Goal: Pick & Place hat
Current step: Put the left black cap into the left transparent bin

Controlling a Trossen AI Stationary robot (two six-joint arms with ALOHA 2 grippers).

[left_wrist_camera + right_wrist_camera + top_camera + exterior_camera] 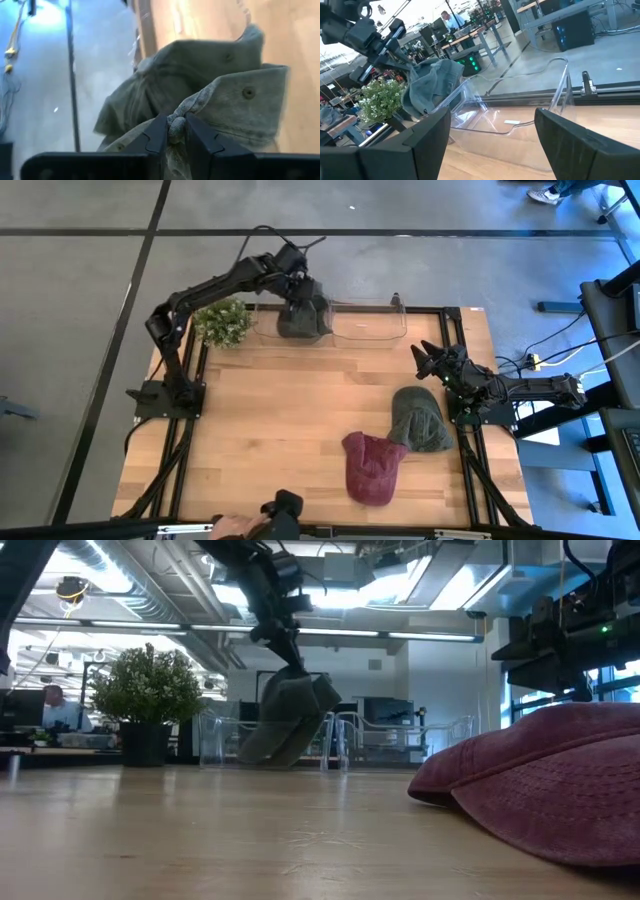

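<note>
Left pincer (300, 292) pinches the grey-green hat (303, 318), dangling directly above the clear bin's (370, 330) left end; right pincer (432, 360) waits spread.

Maroon hat (560, 785) cut off at edge

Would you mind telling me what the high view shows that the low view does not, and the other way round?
Only the high view: a second green hat beside the red hat. Only the low view: the office room behind. Both: the left hand holding a green hat over the clear bin, and the plant.
</note>
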